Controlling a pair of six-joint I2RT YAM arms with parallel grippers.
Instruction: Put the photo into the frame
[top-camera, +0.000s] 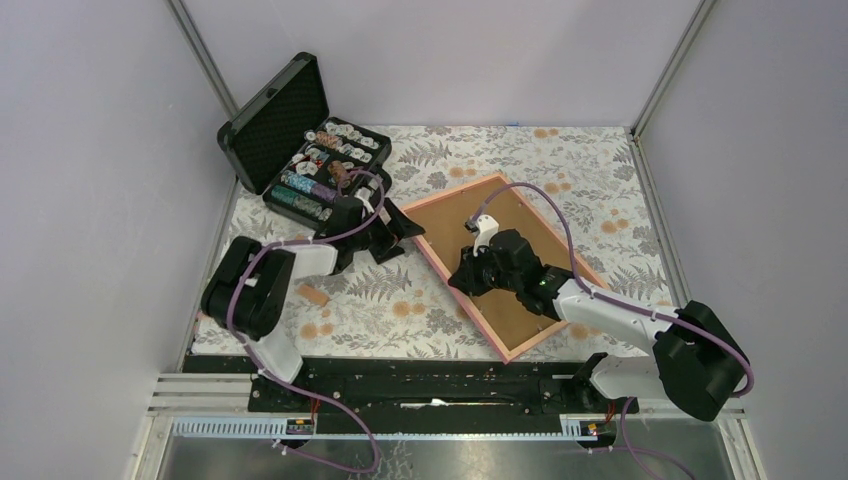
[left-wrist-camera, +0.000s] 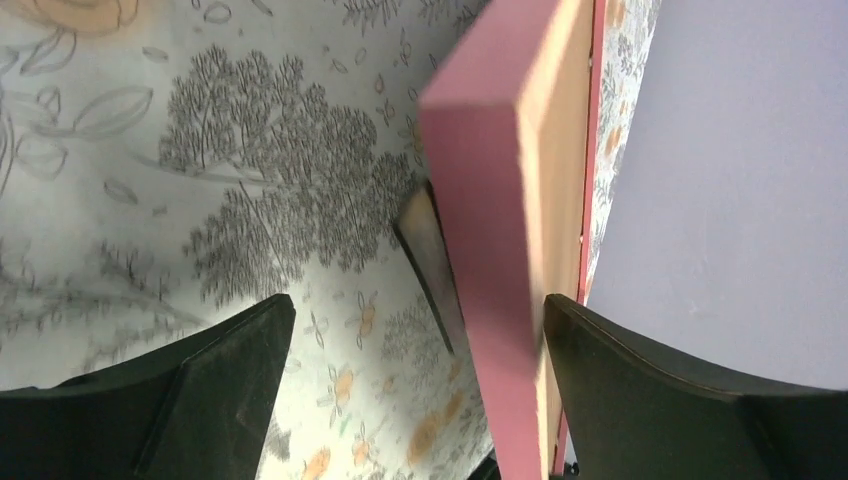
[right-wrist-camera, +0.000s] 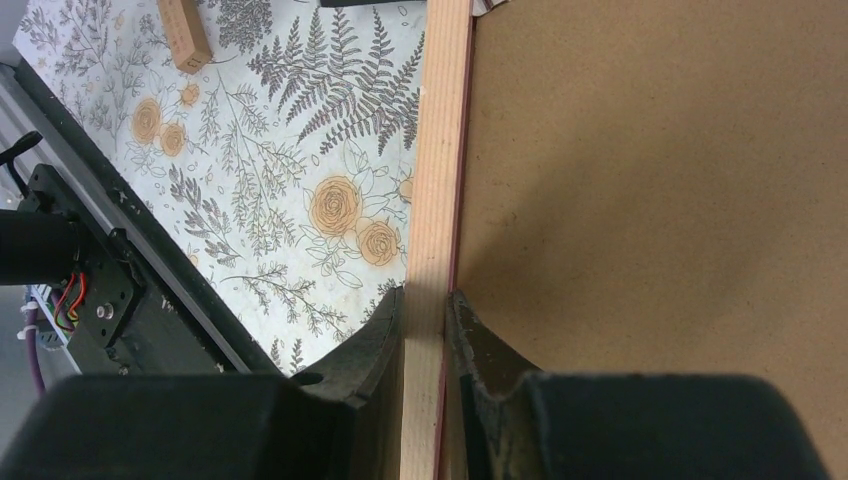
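At far left a black foam-lined case is sitting open, close beside the work. The left claw is hanging spread wide, its fingers straddling the far-left corner of the large, flat, rectangular frame with a thin pinkish-orange wooden border. The frame is tilted back-up, its left long rail held up off the floral-patterned tabletop, showing its brown board, with its long axis running from far left to near right. The right claw is pinching the frame's left long rail. The photo is not showing in any view. The left arm is probably best placed to work that corner.
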